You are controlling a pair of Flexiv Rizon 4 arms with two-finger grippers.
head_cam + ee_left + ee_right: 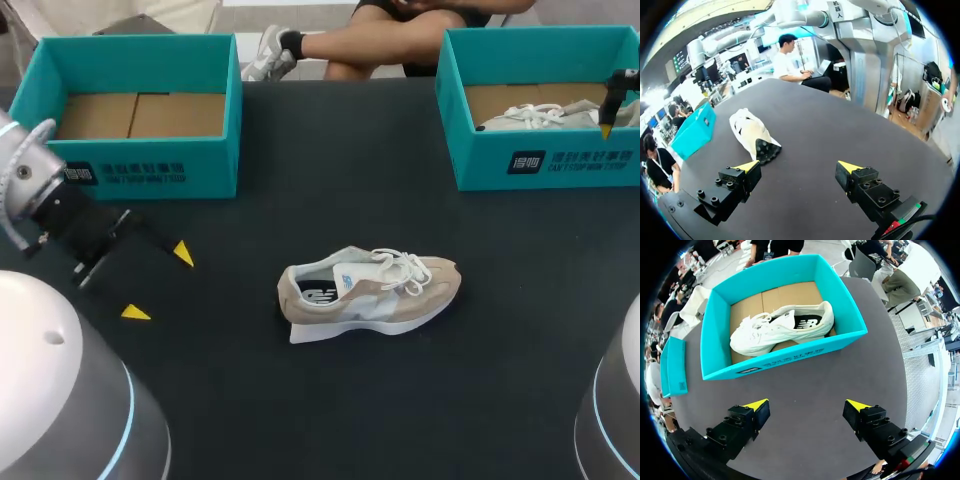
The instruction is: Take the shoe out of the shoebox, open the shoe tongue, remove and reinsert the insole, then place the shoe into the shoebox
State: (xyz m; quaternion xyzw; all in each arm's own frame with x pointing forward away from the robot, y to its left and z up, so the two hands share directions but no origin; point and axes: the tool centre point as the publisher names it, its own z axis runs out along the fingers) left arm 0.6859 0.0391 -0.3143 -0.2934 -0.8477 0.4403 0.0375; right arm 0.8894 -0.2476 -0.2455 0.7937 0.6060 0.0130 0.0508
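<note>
Left end effector sits at lower left, fingers spread, holding nothing. Beige shoe rests on the surface at frame centre, to its right, long axis left–right, heel end toward it. Right end effector, also released, hovers over the upper-right shoebox containing a white shoe. Left arm judged nearer.

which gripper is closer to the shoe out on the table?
Left. The left gripper is open, off the heel end of the shoe with a gap between; the right gripper is open at the right shoebox, farther away.
</note>
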